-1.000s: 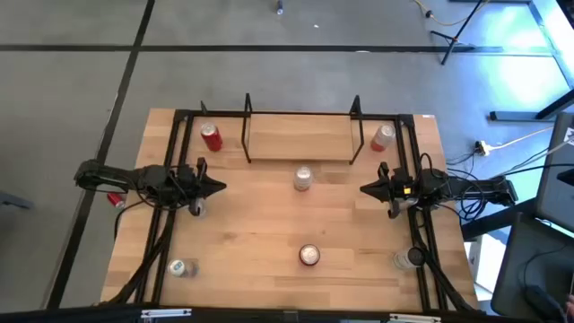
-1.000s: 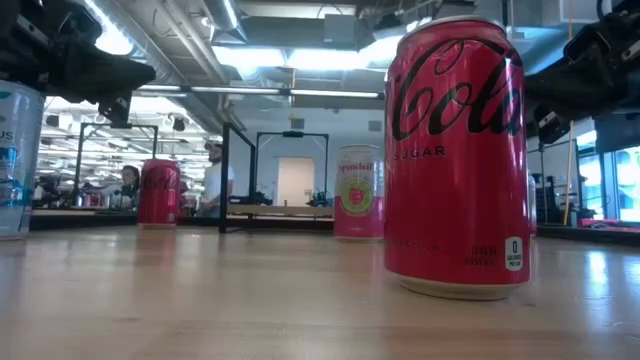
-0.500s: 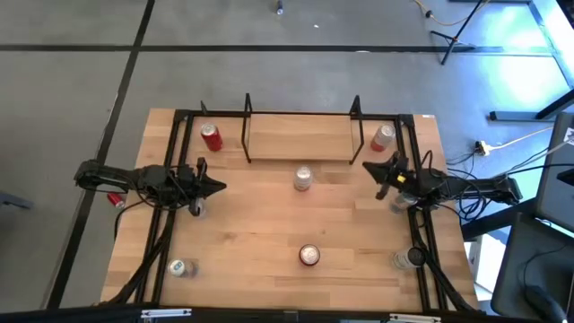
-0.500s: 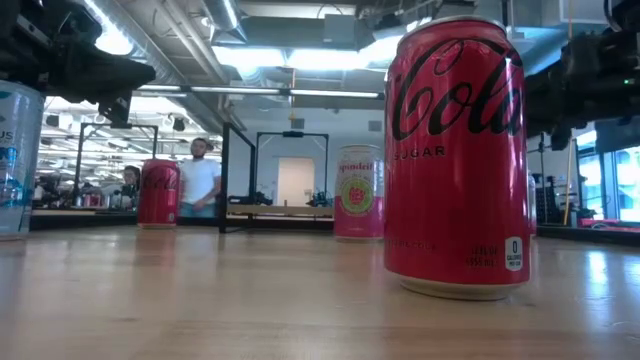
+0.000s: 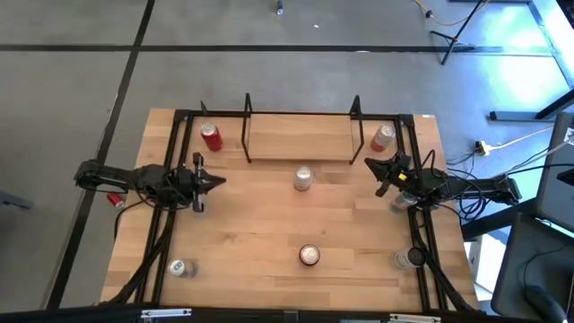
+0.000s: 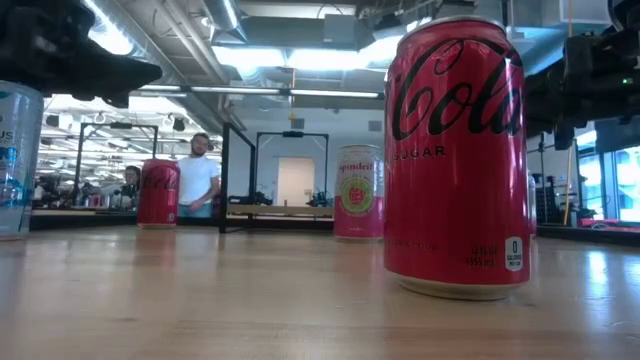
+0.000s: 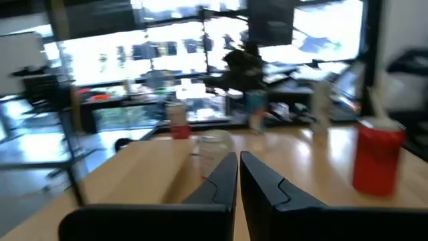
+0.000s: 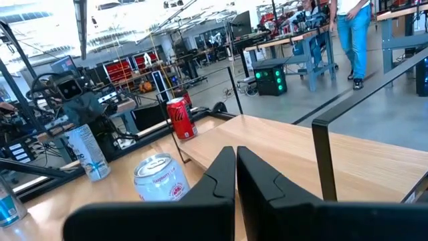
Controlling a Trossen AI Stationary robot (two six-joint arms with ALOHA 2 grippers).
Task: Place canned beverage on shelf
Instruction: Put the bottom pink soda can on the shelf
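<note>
Right pincer [image 5: 370, 162] nearer shelf [image 5: 299, 137].

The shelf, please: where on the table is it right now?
In the high view the shelf sits at the table's far edge, centred, flanked by one red can on its left and a pale can with a red lower part on its right.

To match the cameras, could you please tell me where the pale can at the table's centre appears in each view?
High: pale can, centre, just before the shelf.
Low: mid-picture, behind the big red can.
Left wrist: blurred, ahead of the left claw.
Right wrist: lower left, shelf beside it.
Shared landmark: the shelf.
</note>
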